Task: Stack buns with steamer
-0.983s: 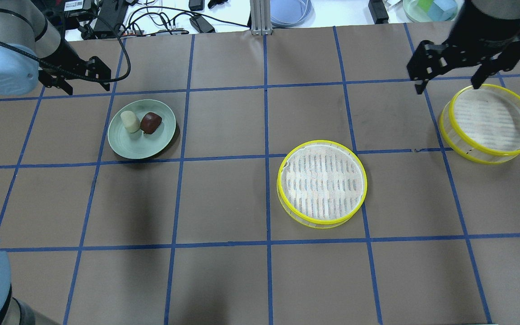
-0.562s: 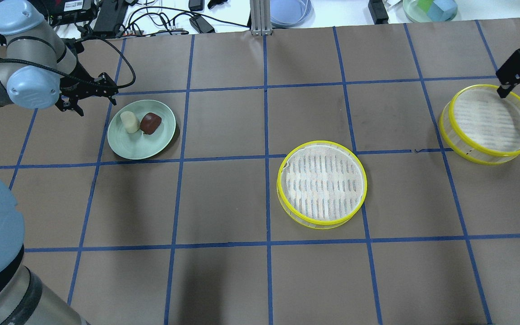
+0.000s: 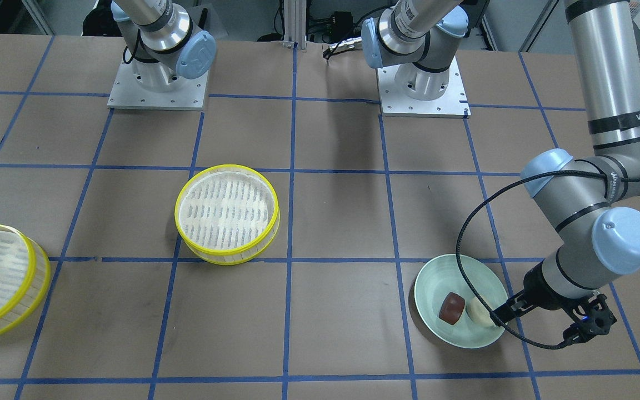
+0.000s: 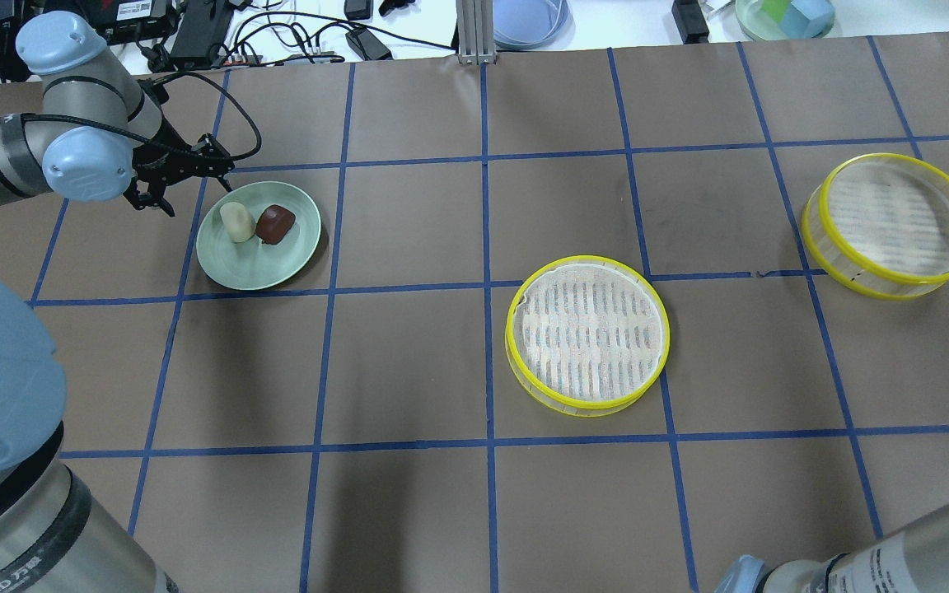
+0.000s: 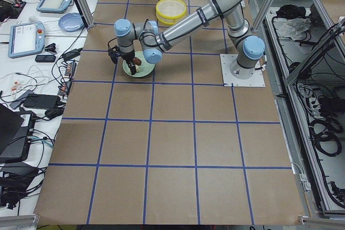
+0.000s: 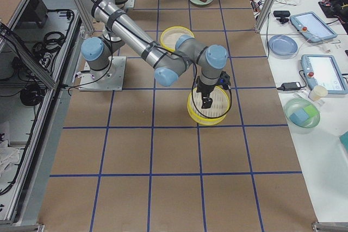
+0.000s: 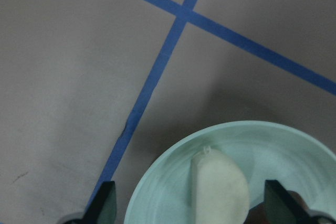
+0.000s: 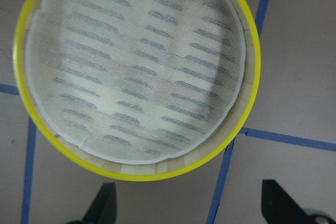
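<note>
Honestly, my left gripper [image 7: 191, 205] gapes open near the cream bun [image 7: 218, 192]; closing off-centre could knock the adjoining brown bun [image 4: 275, 224].

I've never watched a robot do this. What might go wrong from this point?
1. The open left hand hangs over the cream bun, but one finger sits outside the plate; coming down, it may hit the rim and tip the plate.
2. The brown bun lies close beside the cream one, so the other finger might knock it.
3. The right hand is by the steamer; a nudge might shift it.
</note>
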`<state>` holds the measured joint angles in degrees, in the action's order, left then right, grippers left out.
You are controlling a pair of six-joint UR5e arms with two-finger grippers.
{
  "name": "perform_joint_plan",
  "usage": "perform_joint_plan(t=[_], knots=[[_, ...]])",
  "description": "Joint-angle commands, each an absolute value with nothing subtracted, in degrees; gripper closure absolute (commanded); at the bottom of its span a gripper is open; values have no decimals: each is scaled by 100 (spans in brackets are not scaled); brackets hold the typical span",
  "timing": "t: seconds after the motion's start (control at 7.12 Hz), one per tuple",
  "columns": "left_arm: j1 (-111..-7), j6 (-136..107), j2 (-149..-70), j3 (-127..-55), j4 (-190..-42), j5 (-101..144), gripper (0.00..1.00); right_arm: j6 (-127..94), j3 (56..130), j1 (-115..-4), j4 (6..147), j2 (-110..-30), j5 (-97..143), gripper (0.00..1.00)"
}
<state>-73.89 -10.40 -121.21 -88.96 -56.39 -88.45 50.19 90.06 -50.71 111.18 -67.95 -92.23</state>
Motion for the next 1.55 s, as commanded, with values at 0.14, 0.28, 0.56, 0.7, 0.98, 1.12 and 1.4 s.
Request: perform_joint_plan(t=[0.14,0.28,0.56,0.7,0.98,1.12,1.4], knots=[[-7418,-1073,-12313,-8903,-5344,-8464,2,5150,9351,-4896,12355,-6321,-9193,13],[-7418,-1055,-12331,-8929,-5361,-8455,2,5237,9352,-4887,12444,-6180,-9193,24],[-7409,-1037,-12392,-8982,-5344,-8367,5,5282,9352,-4887,12542,-6091,-9185,63],[-7409,-1072,-12419,-8991,-5379,-8367,10,5291,9352,-4887,12542,-6091,-9193,84],[-7418,-1063,-12419,-9105,-5353,-8367,28,5475,9352,-4887,12507,-6100,-9202,100],[-7418,-1037,-12419,-9114,-5361,-8350,42,5493,9352,-4887,12472,-6143,-9193,100],[-7409,-330,-12410,-9132,-5309,-8236,67,5476,9343,-4895,12254,-6397,-9185,100]])
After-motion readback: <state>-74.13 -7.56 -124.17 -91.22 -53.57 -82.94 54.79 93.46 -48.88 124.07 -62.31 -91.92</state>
